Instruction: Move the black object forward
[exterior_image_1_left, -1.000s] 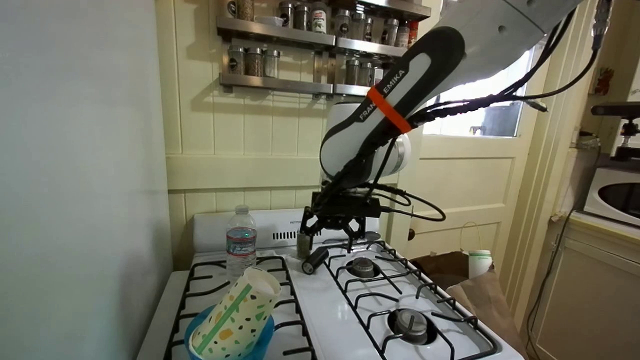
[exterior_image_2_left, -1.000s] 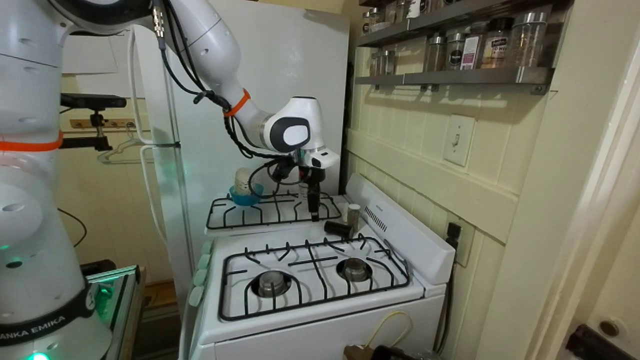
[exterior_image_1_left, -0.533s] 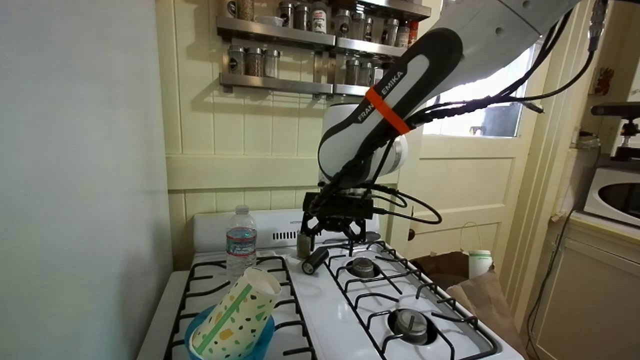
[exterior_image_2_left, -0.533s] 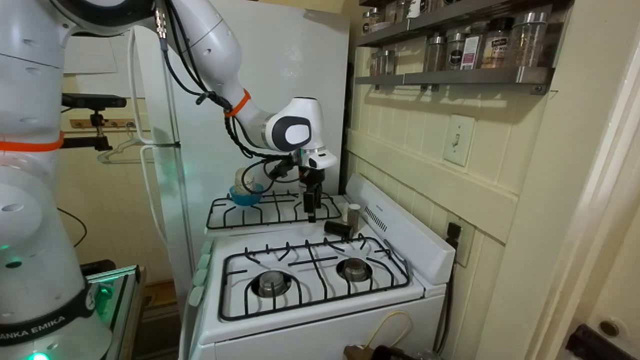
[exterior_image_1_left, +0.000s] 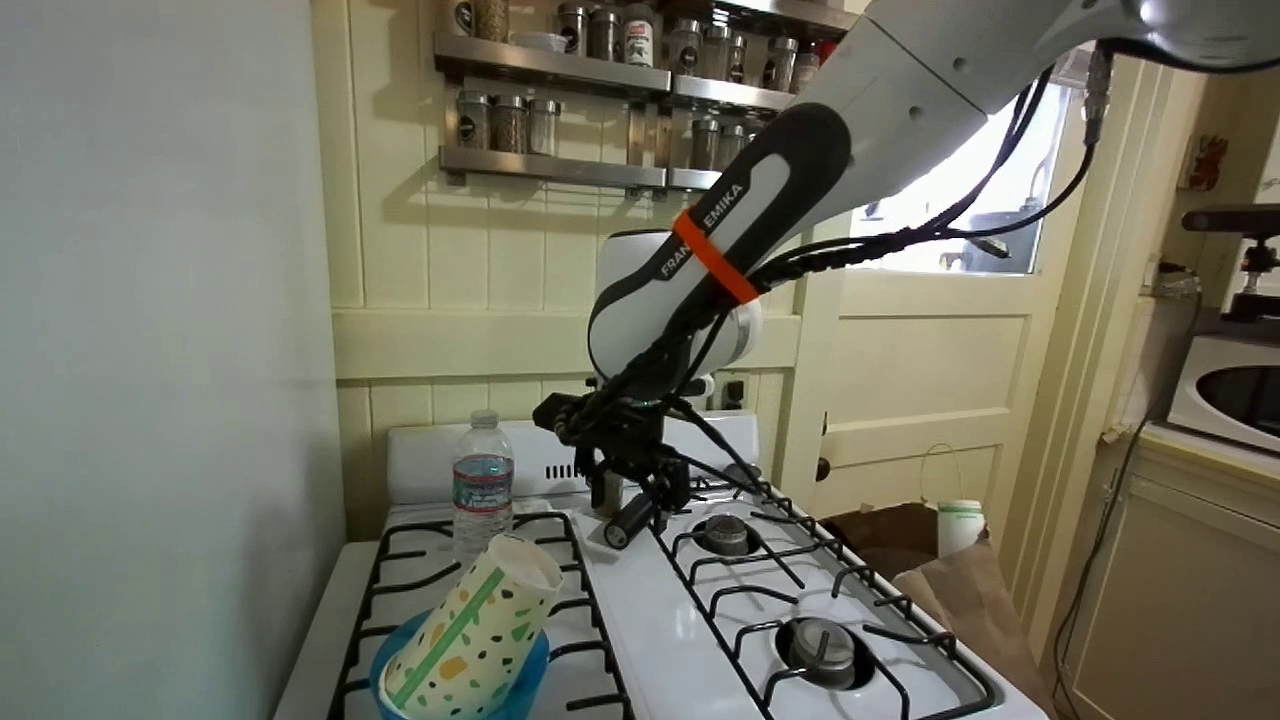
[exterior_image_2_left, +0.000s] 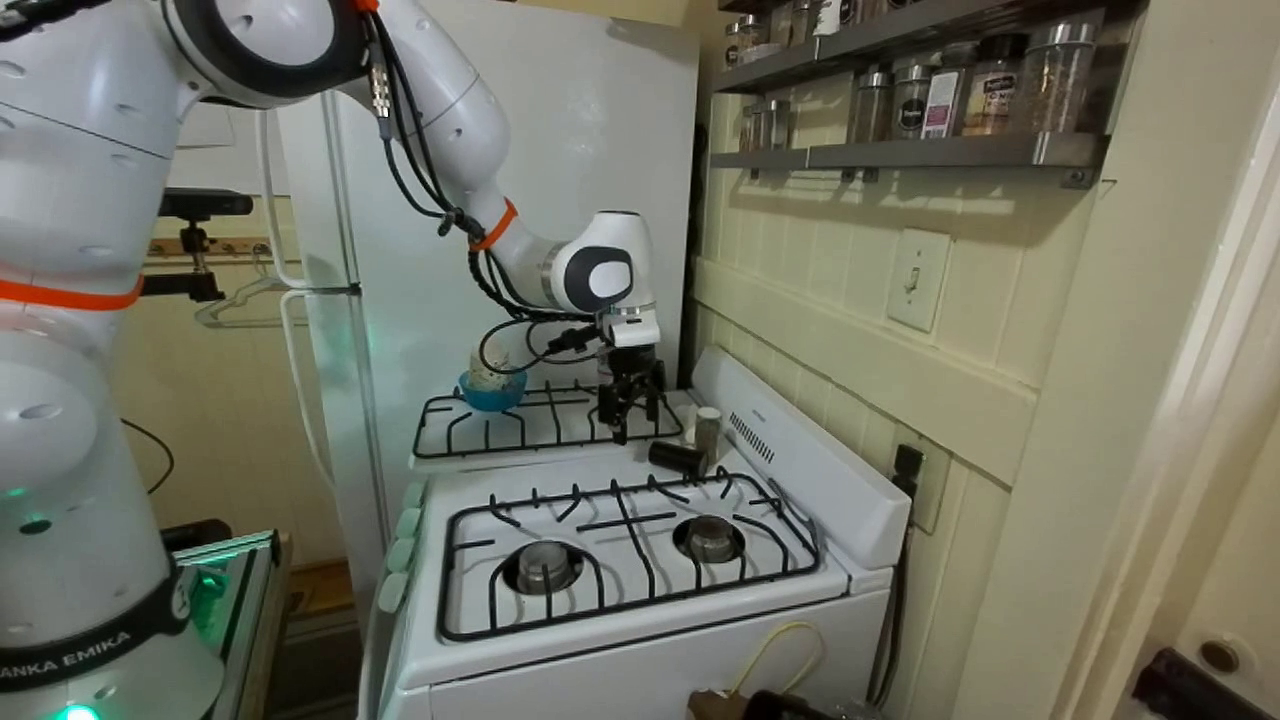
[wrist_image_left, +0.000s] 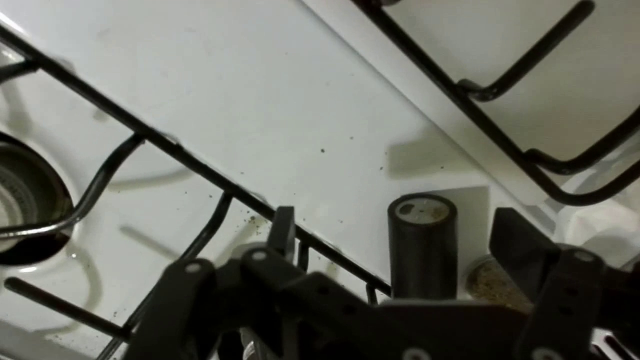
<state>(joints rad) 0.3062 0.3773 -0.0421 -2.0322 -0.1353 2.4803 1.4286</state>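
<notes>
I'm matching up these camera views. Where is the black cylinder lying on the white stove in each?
In an exterior view: the black cylinder lies below picture centre.
In an exterior view: the cylinder lies below centre, slightly right.
In the wrist view: the cylinder, lower right, framed by the open gripper.
Shared landmark: the small clear upright jar beside it, brownish inside.

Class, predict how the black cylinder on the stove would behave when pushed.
Pushed sideways, the black cylinder would probably roll, being round and lying on its side. It is likely stiff, showing no bend or sag. Pushed lengthwise, it may slide, as the stove top looks smooth.
</notes>
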